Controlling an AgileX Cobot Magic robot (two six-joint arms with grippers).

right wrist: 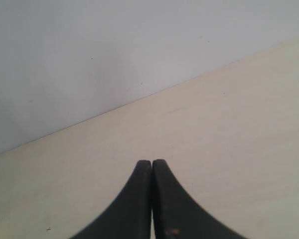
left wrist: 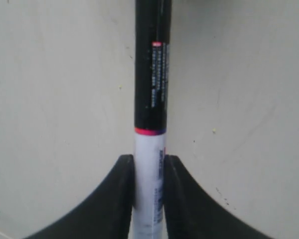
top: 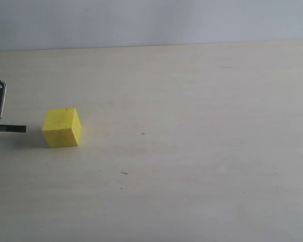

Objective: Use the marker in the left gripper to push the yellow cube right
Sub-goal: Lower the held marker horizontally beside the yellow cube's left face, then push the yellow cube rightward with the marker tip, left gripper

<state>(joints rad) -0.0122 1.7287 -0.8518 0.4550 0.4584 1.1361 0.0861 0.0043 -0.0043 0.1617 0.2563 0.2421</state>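
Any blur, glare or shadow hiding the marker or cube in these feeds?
Exterior view: even light, no glare, yellow cube and marker tip sharp, shadows faint. Left wrist view: marker label blurred, too close. Right wrist view: right tool slightly soft.

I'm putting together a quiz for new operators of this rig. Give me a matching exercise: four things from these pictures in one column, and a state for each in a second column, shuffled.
Things:
1. marker
2. yellow cube
3. left hand
4. right hand

States:
A. shut, holding nothing
B. lies free, nothing touching it
C. shut on a white barrel
D. black end points at the cube, stopping short of it

Pairs: 1-D, 2-B, 3-C, 4-A
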